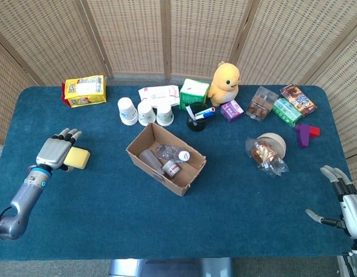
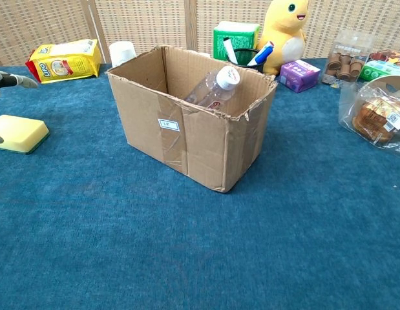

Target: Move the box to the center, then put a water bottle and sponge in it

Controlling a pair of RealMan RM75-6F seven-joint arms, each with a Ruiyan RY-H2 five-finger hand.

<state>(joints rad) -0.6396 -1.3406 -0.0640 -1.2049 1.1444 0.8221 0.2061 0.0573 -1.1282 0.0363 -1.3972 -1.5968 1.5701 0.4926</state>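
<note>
Left robot hand (image 1: 53, 152), fingers spread and empty, overlaps sponge (image 1: 78, 157) (box (image 1: 166, 157) well apart).

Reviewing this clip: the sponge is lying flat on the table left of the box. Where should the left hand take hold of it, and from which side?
Probably from above, across the two long side edges. The sponge lies flat on the blue cloth, so only its top and thin sides are reachable. The left hand sits over its left end with fingers apart, holding nothing yet. The box stands well clear to the right.

Cardboard box (image 2: 187, 129) mid-table, water bottle (image 2: 212, 90) tilted inside; sponge (image 2: 17, 133) far left on cloth.
</note>
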